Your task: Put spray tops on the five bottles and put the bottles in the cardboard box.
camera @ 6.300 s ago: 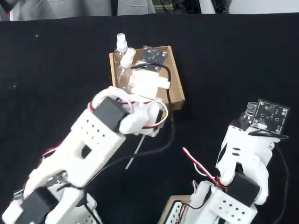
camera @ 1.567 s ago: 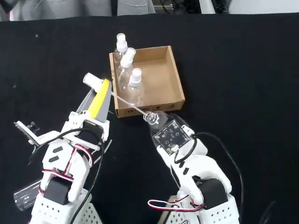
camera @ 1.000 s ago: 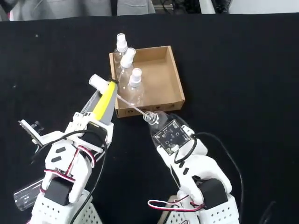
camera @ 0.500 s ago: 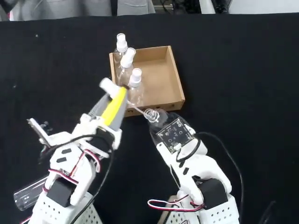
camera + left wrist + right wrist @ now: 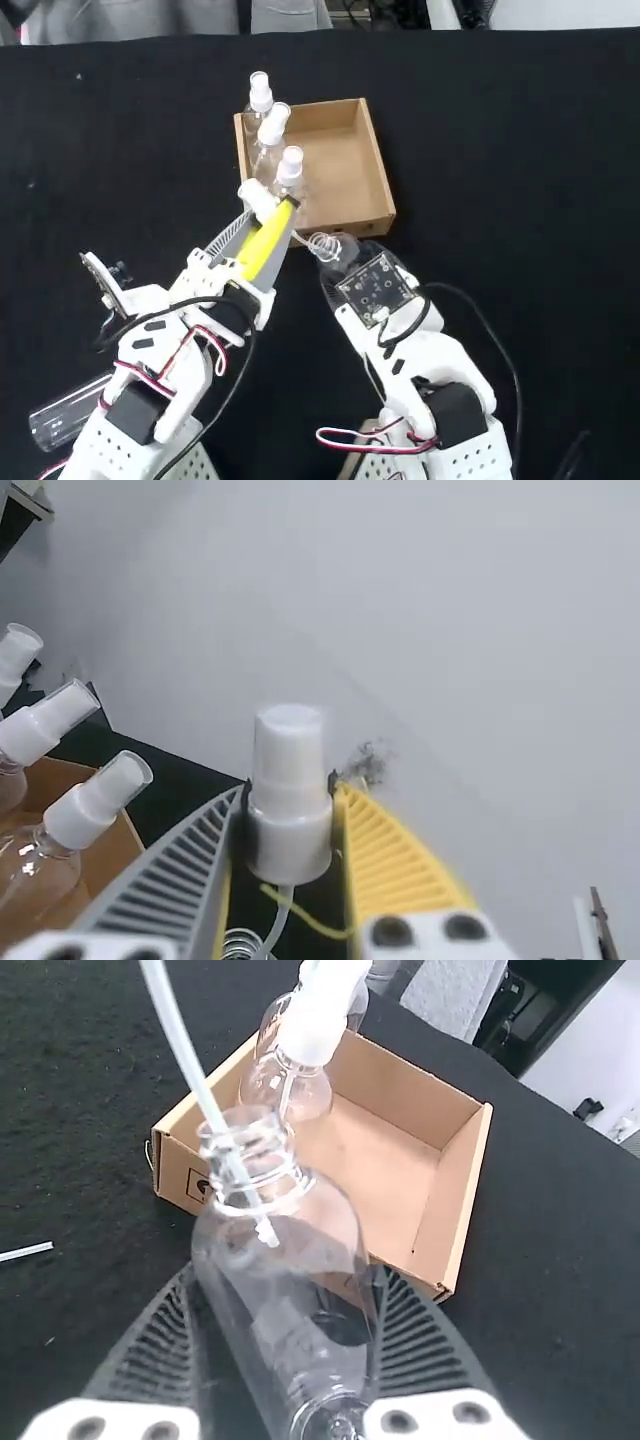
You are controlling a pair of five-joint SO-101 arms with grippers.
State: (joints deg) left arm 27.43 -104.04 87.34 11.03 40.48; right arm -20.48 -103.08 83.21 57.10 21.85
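A white spray top (image 5: 290, 780) is clamped by its collar in the left gripper (image 5: 265, 202), at 10 o'clock from a clear bottle (image 5: 270, 1210). The bottle is pinched around its body by the right gripper (image 5: 283, 1305). The thin dip tube (image 5: 200, 1090) is threaded into its neck. The cardboard box (image 5: 372, 150) lies at 12 o'clock. The bottle is judged light, smooth and squashable, and the tube bendy.

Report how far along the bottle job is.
Done: three capped bottles lie in the cardboard box. In hand: the right gripper holds an open bottle, and the left gripper holds a spray top whose tube enters its neck. Left: seat that top, box the bottle, then handle the loose bottle lying by the left arm's base.
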